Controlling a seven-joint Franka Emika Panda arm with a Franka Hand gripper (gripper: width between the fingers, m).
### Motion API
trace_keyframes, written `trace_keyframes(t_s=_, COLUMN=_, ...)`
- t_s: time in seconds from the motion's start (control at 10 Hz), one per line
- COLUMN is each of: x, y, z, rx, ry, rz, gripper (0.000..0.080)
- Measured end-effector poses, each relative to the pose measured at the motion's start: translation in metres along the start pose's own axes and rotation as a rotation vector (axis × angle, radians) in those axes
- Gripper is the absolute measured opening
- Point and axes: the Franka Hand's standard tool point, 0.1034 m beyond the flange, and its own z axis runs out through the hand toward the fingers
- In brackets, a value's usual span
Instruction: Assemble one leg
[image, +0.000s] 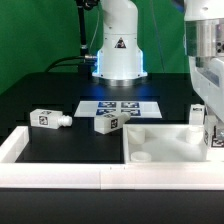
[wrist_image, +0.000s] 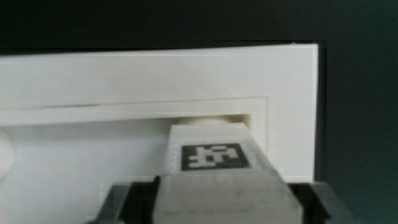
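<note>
Tool (wrist_image: 214, 200) clamps stubby white plastic tagged leg (wrist_image: 215, 160), peg at large flat white panel (wrist_image: 107, 90) corner; seating apparently unfinished.

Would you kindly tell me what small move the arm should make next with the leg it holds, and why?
Probably turn the leg about its upright axis: the gripper is shut on the leg, whose far end sits at the panel's corner, so turning should screw it in; whether the peg meets a hole is hidden.
</note>
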Motion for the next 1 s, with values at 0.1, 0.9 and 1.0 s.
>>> trace_keyframes(t_s=0.1, x=-0.0001, y=-0.0001, z=0.0, rx=0.001, ry=-0.001, rz=0.025, gripper=0.0285)
trace_keyframes(t_s=0.9, x=0.0078, y=-0.0022, z=-0.0011, rx=0.017, ry=-0.025, rz=0.364, gripper=0.0288)
trace_keyframes(t_s=1.0, x=0.0079, y=-0.0021, z=-0.0007, rx=0.017, ry=-0.025, rz=0.36, gripper=0.0288)
